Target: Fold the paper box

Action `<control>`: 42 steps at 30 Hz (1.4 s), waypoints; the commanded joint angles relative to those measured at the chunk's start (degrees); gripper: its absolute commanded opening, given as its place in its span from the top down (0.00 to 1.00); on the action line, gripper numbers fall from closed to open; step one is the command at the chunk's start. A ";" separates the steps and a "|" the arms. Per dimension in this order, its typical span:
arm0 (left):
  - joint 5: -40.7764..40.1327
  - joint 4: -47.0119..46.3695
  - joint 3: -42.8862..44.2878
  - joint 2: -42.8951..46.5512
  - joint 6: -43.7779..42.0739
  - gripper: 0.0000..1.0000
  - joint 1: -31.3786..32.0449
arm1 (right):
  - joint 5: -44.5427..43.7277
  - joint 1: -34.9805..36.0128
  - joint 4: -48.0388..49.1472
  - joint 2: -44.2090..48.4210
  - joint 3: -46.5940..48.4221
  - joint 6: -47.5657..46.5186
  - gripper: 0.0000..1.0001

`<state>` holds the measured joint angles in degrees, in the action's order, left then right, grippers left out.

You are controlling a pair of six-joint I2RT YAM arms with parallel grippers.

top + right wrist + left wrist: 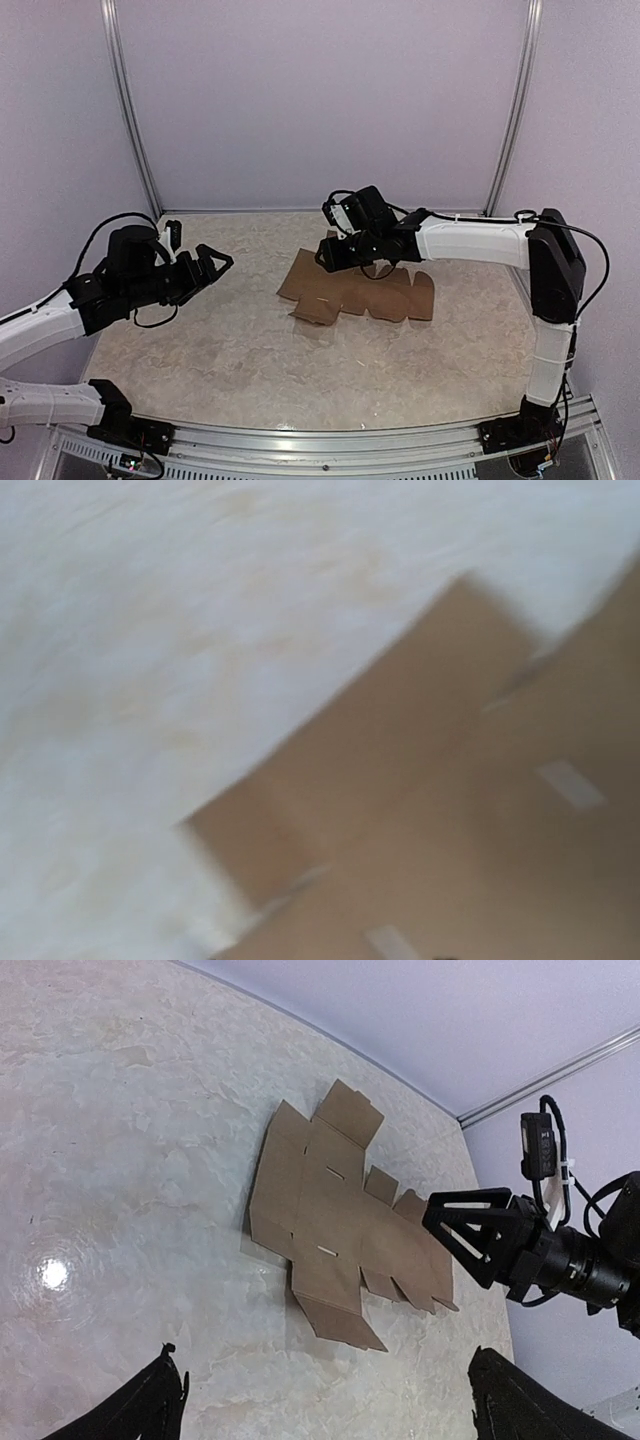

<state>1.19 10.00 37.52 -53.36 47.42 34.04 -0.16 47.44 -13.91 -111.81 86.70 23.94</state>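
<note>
The paper box [360,290] is a flat die-cut brown cardboard sheet with flaps and slots, lying mid-table. Its near-left flap [316,311] is bent up a little. It also shows in the left wrist view [330,1210] and, blurred and close, in the right wrist view [450,830]. My right gripper [328,254] hovers over the sheet's far edge; in the left wrist view [436,1218] its jaws stand apart and hold nothing. My left gripper [219,262] is open and empty, raised well left of the sheet; its fingertips [165,1400] frame the bottom of the left wrist view.
The marbled tabletop [200,350] is bounded by lilac walls with metal corner posts [130,110] behind, and an aluminium rail [330,440] along the near edge. The right arm's white link [470,240] reaches in from the right of the sheet.
</note>
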 commanded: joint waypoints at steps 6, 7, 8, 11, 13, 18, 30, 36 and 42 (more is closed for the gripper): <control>-0.74 3.04 -0.36 0.72 -2.04 0.10 -0.56 | -0.35 -9.75 -5.21 -3.21 6.30 -6.36 0.47; -0.87 3.32 -0.34 0.78 -2.05 0.09 -0.60 | -0.02 -10.79 -5.40 -4.34 7.42 -6.44 0.46; -1.00 3.57 -0.34 0.97 -2.09 0.09 -0.63 | 0.78 -11.78 -5.61 -5.56 8.62 -6.51 0.45; -1.01 4.60 -0.26 1.70 -2.26 0.05 -0.64 | 4.72 -14.39 -6.47 -9.99 12.87 -6.49 0.42; -2.55 5.69 -0.25 2.43 -2.33 0.04 -0.73 | 7.08 -15.74 -6.82 -12.97 15.91 -6.54 0.40; -4.03 7.80 -0.17 4.84 -2.64 0.02 -0.99 | 12.48 -18.86 -7.73 -20.08 23.24 -5.64 0.35; -4.28 8.90 1.14 4.53 -4.25 0.01 -1.78 | 25.54 -23.16 -7.11 -31.60 33.26 -2.24 0.29; -3.83 8.47 1.59 3.37 -4.54 0.01 -1.95 | 27.32 -23.90 -6.73 -33.47 34.29 -1.62 0.33; -3.65 8.22 1.81 2.75 -4.79 0.01 -2.05 | 29.88 -24.05 -4.68 -33.05 32.51 -1.30 0.52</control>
<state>-2.24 17.67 37.67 -50.24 43.59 32.53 26.96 23.77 -20.67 -144.22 119.57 22.22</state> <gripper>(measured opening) 0.988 0.528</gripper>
